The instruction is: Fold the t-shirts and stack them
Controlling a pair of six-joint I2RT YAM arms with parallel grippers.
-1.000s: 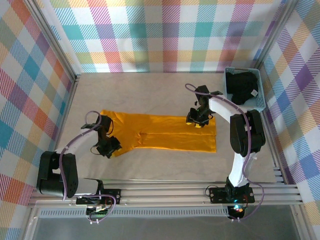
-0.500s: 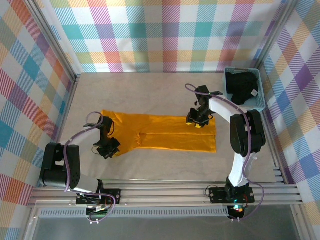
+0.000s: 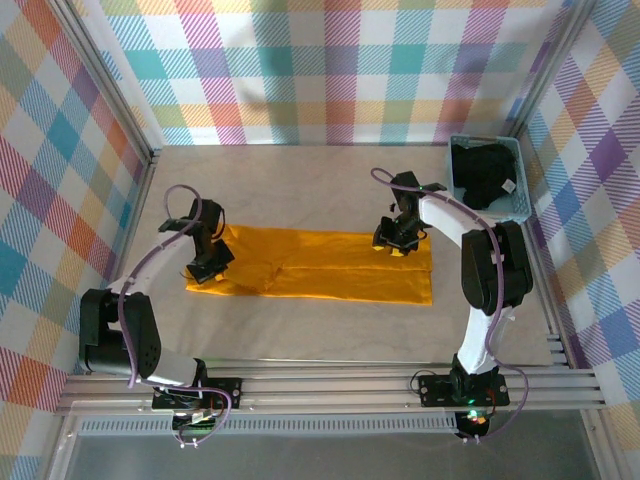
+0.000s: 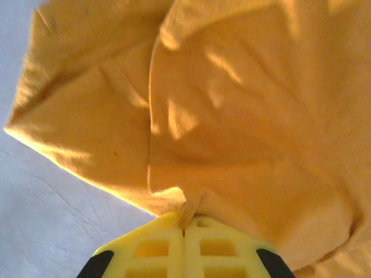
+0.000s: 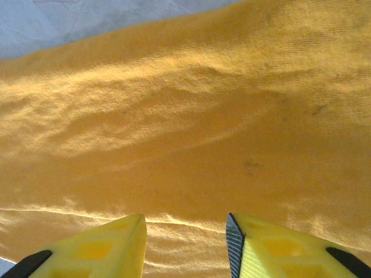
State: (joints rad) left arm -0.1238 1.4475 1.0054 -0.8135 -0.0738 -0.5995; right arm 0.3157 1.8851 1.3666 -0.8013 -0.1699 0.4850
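Orange t-shirt (image 3: 330, 268), long flat band, left end bunched

The orange t-shirt (image 3: 330, 268) lies folded lengthwise; black t-shirt (image 3: 480, 176) seemingly crumpled in basket (image 3: 521, 192).

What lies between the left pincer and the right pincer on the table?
The orange t-shirt, spread in a long band from the left pincer to the right pincer; the top external view shows nothing else on it.
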